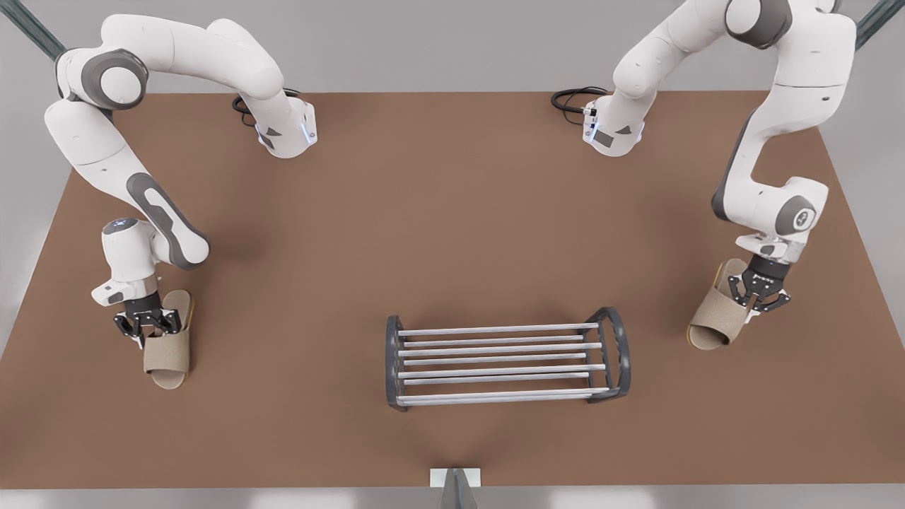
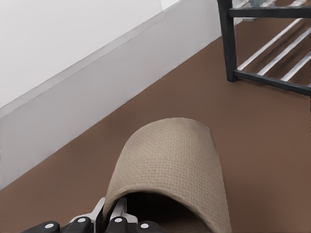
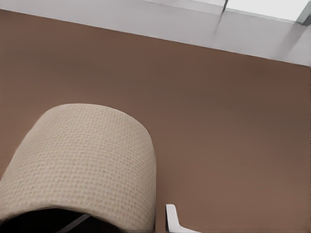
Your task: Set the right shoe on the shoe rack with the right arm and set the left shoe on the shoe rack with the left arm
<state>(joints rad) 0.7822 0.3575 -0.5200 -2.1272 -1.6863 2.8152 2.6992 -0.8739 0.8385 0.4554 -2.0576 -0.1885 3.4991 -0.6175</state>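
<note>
The shoe rack (image 1: 495, 330) stands near the table's front edge, silver bars between dark end frames; its end frame (image 2: 230, 43) also shows in the left wrist view. The left shoe (image 1: 713, 319), a beige open-toe slipper (image 2: 170, 160), lies flat at the front view's right. My left gripper (image 1: 760, 300) is shut on the edge of its strap (image 2: 110, 211). The right shoe (image 1: 168, 350), a matching slipper (image 3: 82, 160), lies at the front view's left. My right gripper (image 1: 147, 326) straddles the strap's side, open (image 3: 124, 221), with one finger (image 3: 170, 219) outside the strap.
The brown table (image 1: 452, 233) has wide bare room between each slipper and the rack. A small grey stand (image 1: 456, 486) sits at the front edge. Both arm bases (image 1: 286, 131) and their cables are at the far edge.
</note>
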